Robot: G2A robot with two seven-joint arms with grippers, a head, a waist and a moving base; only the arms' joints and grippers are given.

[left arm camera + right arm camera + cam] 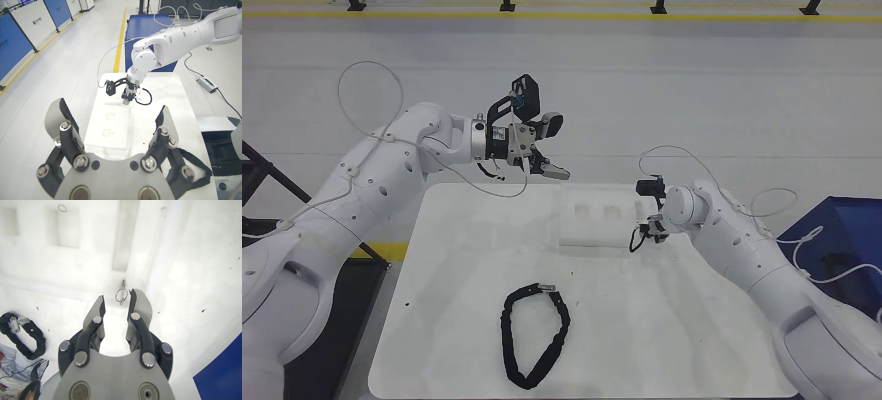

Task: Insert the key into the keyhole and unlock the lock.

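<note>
The right arm's tool (117,295) is nearest, jaws parted either side of the small silver ringed key (121,296), which stands end-on to it at the right end of the white foam block (587,238), mid-frame from above; the black fabric-sleeved chain lock (534,335) lies well apart, lower centre.

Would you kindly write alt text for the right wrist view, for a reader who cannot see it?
The right gripper, jaws open, has a small ringed key between its fingertips; the key is stuck into a white foam block. Farther off, a black chain lock with a silver cylinder lies on the white table.
</note>
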